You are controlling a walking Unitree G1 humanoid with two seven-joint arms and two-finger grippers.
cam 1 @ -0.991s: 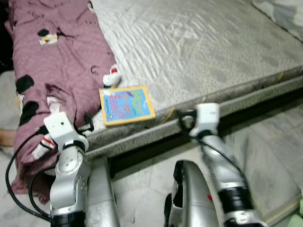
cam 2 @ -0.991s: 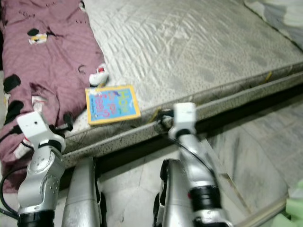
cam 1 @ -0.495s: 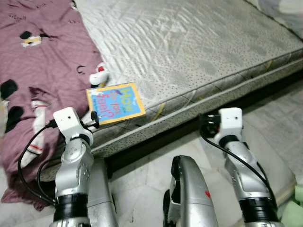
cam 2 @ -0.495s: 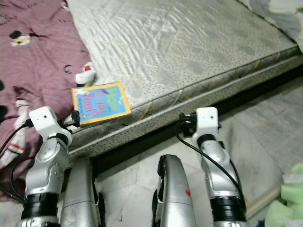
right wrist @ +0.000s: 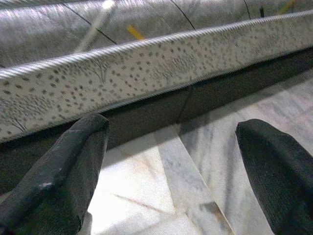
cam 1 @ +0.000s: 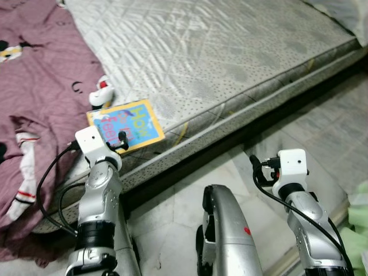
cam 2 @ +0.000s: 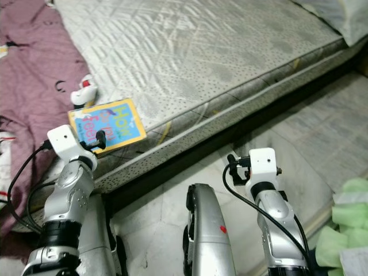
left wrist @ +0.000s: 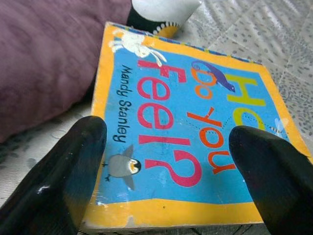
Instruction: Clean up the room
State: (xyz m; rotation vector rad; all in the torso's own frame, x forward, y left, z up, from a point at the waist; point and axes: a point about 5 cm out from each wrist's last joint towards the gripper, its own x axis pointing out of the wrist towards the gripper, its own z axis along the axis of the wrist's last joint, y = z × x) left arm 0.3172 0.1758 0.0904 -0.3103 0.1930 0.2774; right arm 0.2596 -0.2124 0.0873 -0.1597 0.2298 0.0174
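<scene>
A purple blanket [cam 1: 34,86] is spread to the left of the left end effector [left wrist: 168,161]. The left end effector is held wide apart at the near edge of a yellow-bordered picture book [left wrist: 190,132], which is seen lying flat on the bed [cam 1: 230,52] just ahead of it. The right end effector [right wrist: 181,166] is likewise spread wide, with the bed's side ahead of it and the marble floor [right wrist: 161,196] beneath.

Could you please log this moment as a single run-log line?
left hand: open, fingers at near edge of book at mattress edge | right hand: open, idle above floor | maroon blanket beside book
</scene>
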